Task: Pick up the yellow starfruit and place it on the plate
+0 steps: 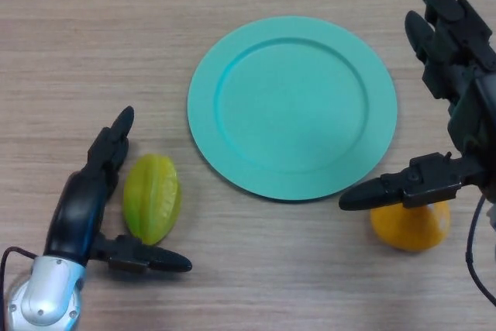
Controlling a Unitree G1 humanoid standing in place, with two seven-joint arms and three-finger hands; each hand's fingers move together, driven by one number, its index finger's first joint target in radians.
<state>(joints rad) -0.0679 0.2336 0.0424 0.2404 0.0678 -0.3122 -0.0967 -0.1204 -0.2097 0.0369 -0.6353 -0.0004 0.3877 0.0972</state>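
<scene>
Two hands: both spread open, gripping nothing.
Left hand: fingers bracket ribbed yellow-green starfruit, left of round teal plate.
Right hand: beside the plate's right rim, above orange fruit.

Starfruit lay between left hand fingers and thumb, hand open around it. Bare worktop strip separated starfruit from plate; nothing stood between. Plate surface bare. Right hand hung open over plate's right rim, thumb reaching past lower edge. Orange fruit sat just beside plate's lower right, under that thumb.
</scene>
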